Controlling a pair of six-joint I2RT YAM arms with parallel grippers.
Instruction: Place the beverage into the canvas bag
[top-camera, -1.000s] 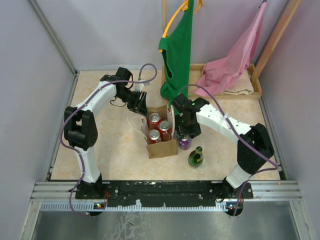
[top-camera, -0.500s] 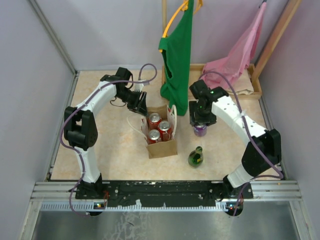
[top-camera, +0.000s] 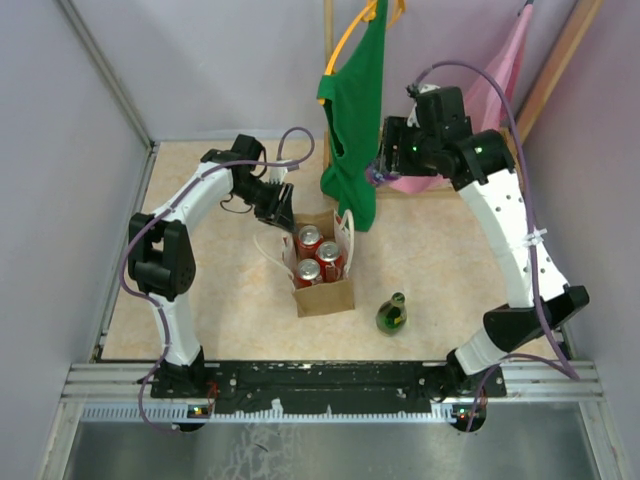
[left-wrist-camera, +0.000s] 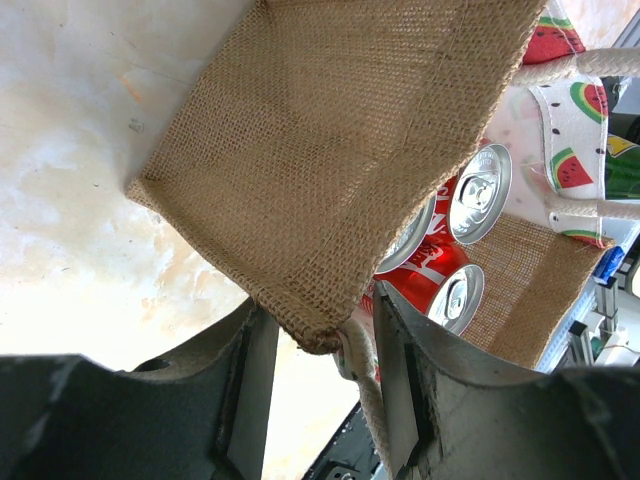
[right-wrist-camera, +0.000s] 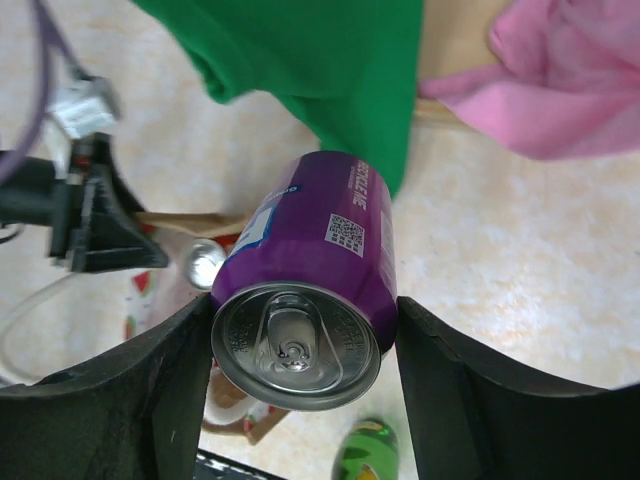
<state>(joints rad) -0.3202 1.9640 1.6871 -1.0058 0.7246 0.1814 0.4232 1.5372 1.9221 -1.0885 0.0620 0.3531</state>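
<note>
The canvas bag (top-camera: 325, 291) stands open mid-table with three red cans (top-camera: 318, 256) inside. My left gripper (top-camera: 278, 203) is at its far rim. In the left wrist view that gripper (left-wrist-camera: 320, 325) is part open around the bag's burlap corner (left-wrist-camera: 320, 150) and white rope handle. My right gripper (top-camera: 385, 165) is raised high beside the hanging green garment, back right of the bag. It is shut on the beverage, a purple can (right-wrist-camera: 310, 290), across its sides with the lid facing the camera. Below the can, the bag's rim (right-wrist-camera: 170, 219) shows at the left.
A green bottle (top-camera: 391, 314) stands on the table right of the bag, also the bottle (right-wrist-camera: 365, 450) under the can. A green garment (top-camera: 352, 110) hangs behind the bag. A pink cloth (top-camera: 470, 120) drapes into a wooden tray (top-camera: 505, 186) at the back right.
My right arm has lifted the purple can from the table beside the bag, up and back toward the green garment. The left arm and the bag have not moved.
</note>
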